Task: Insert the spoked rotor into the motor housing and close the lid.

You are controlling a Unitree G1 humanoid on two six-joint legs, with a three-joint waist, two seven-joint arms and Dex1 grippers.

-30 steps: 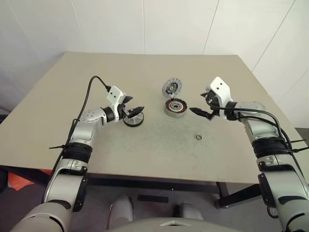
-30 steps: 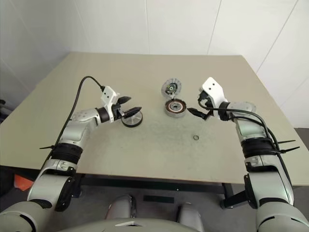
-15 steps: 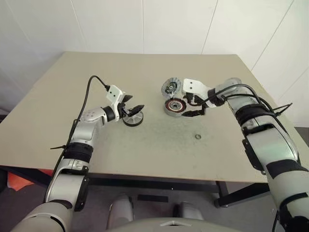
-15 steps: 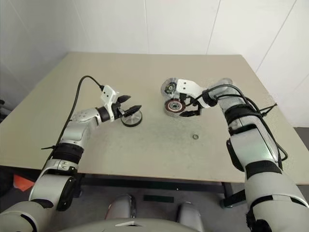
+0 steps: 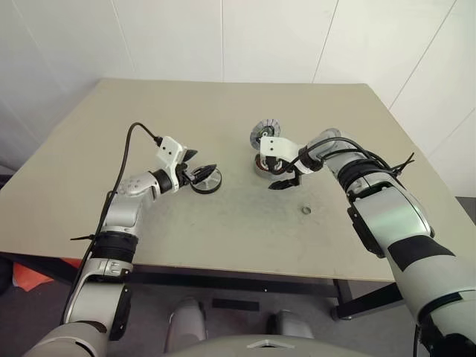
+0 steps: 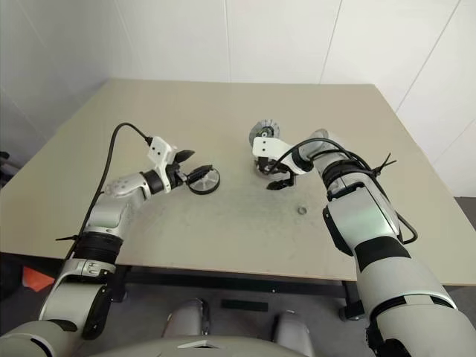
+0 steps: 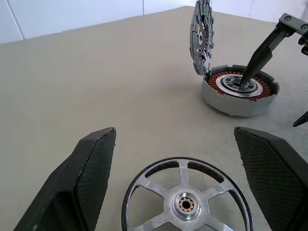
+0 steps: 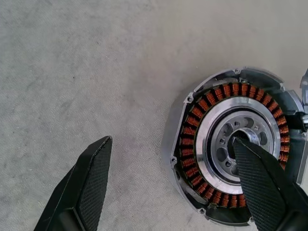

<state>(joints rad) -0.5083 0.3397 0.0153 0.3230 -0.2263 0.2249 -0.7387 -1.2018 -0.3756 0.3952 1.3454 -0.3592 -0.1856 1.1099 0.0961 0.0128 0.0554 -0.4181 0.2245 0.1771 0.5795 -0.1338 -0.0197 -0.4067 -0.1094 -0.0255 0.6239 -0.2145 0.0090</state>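
The spoked rotor point(image 5: 206, 181) lies flat on the table, silver spokes up inside a black rim. My left gripper point(image 7: 174, 130) is open and level, with one finger on each side of the rotor and touching neither. The motor housing point(image 7: 239, 90) shows its copper windings. Its lid point(image 7: 202, 36) stands upright at the far edge. My right gripper point(image 8: 172, 141) is open and points down. One fingertip point(image 7: 245, 79) sits at the housing's centre hole. The other hangs over the table beside the housing.
A tiny metal ring point(image 5: 306, 211) lies on the beige table point(image 5: 223, 238), nearer me than the housing and to its right. White walls stand behind the table's far edge.
My right arm has swung left and down, and its gripper has turned to point down over the housing. The left gripper and the rotor have kept their places.
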